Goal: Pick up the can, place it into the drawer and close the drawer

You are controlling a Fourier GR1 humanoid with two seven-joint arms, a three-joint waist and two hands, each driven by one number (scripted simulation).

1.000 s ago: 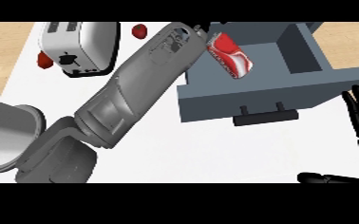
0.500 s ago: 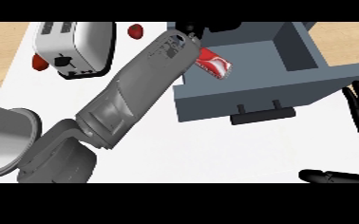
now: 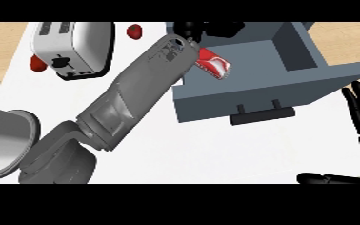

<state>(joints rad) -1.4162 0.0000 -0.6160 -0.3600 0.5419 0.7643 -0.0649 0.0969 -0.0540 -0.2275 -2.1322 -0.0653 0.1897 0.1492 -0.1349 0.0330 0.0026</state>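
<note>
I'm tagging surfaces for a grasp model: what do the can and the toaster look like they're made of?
Can: likely thin metal with a glossy red-and-white printed label. Toaster: apparently polished metal body, white with bright sheen, and black trim around its base and lever.

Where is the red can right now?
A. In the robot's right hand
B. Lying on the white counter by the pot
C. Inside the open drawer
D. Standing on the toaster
C: the can lies tilted inside the open grey drawer, beside the left hand.
</note>
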